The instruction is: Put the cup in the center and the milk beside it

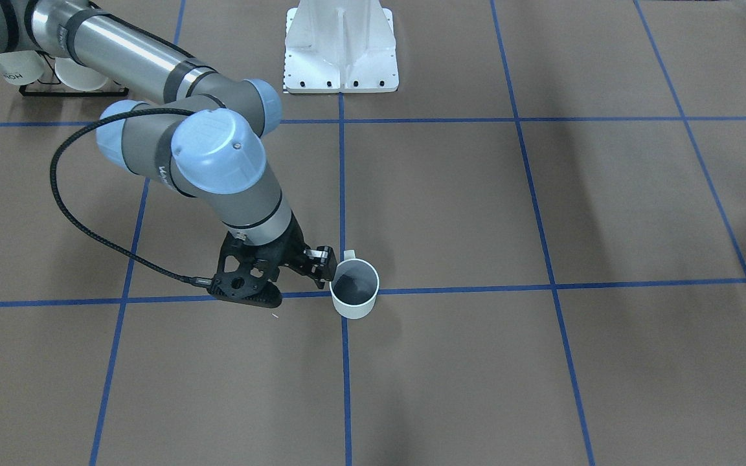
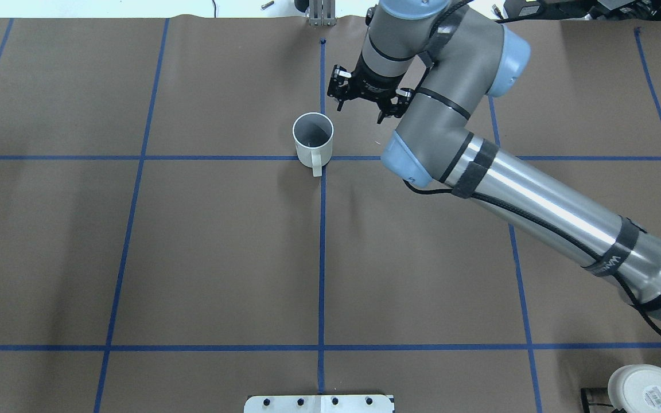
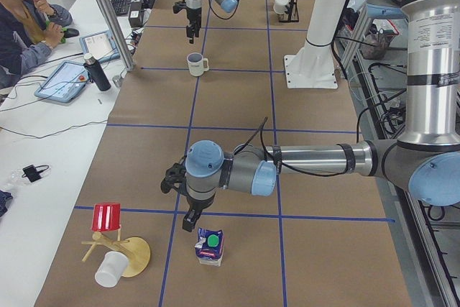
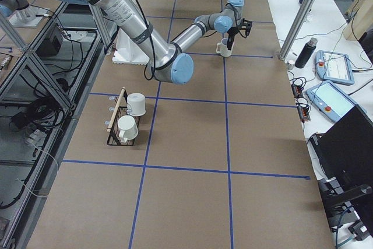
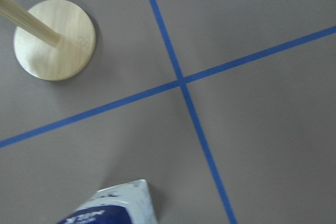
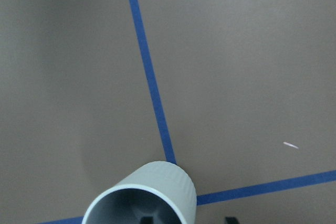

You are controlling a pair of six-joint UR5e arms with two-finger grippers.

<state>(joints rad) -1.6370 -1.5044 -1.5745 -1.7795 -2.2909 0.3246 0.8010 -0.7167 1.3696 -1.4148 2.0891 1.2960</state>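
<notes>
Judging from the brown table (image 2: pixel 193 258), about half the job looks done. The right arm (image 2: pixel 537 201) reaches from the robot's side to the table's middle, its wrist bent downward. The left arm (image 3: pixel 316 159) stretches low over the table's left end, wrist likewise turned down. The milk (image 3: pixel 209 244) stands upright at that left end, well apart from the centre, so carrying it over and setting it beside the mug is what remains. The cup (image 2: pixel 313 137) stands upright on the crossing of the blue tape lines (image 2: pixel 322 258) at mid-table, handle toward the robot's base, with nothing holding it; that part appears finished. The right gripper (image 2: pixel 360 113) hangs just beside the cup and above its rim, fingers spread wide and empty, touching nothing as far as the overhead view shows. The left gripper (image 3: pixel 181 203) hovers near the milk, up and to one side of its green cap, not on it. Its fingers are wide apart.
</notes>
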